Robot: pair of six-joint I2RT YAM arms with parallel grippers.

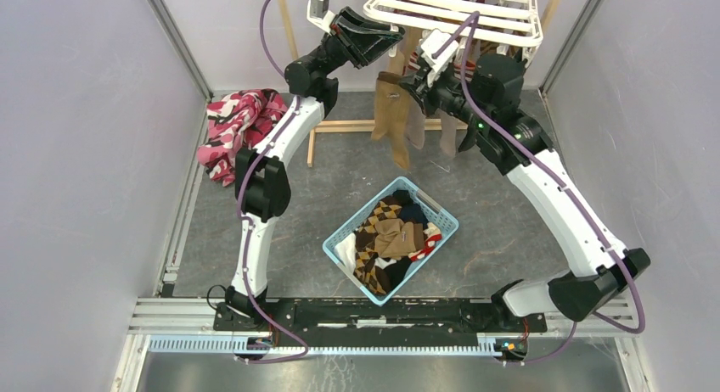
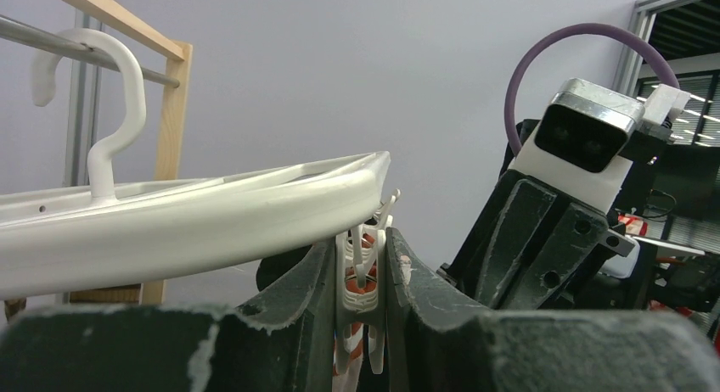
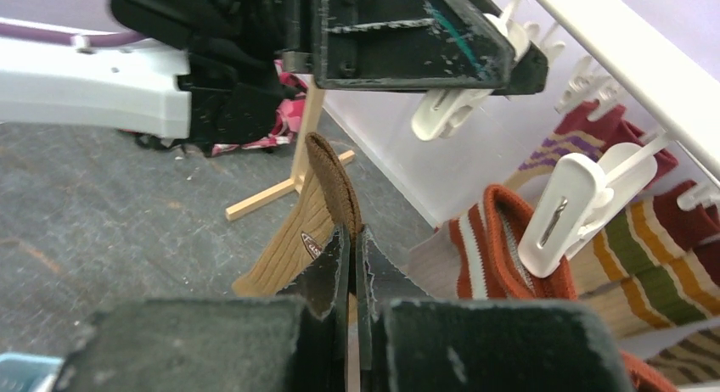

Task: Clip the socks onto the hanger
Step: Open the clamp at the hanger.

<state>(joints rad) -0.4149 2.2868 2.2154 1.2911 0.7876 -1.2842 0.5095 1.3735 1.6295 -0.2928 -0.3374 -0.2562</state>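
Tan ribbed knit sock (image 3: 327, 176), cuff uppermost, pinched between the fully closed fingers of the right gripper (image 3: 351, 239). The cuff edge arches just above the fingertips, and the leg and foot hang slack below and beyond them.

Ahead of and above this gripper, the left gripper (image 2: 361, 243) is clamped on a small white plastic clip (image 2: 361, 286). The clip dangles under the corner of the white barred plastic hanger (image 2: 212, 222) and stands upright between the pads. It is apparently squeezed at its handles, though its mouth is hidden.

To the right of the right gripper hang socks already clipped, among them a sock with a red-and-white striped cuff (image 3: 488, 239). Below and behind both grippers, a light blue mesh basket (image 1: 363, 210) holds a heap of unclipped socks (image 1: 390, 239).

Handling, as judged:
- **Sock:** It is light, soft and limp, with no stiffness to steer by, so it will fold wherever it is unsupported. The doubled cuff is its firmest part and the right place to hold, with a short margin left proud of the fingertips for the clip to bite.
- **Clip:** It is stiff, springy and smooth, likely to slip from the pads if gripped off-centre, and free to swing on its tether.
- **Hanger:** It is light and suspended, so it should rock under any sideways push. The cuff is best raised gently into the clip's mouth.
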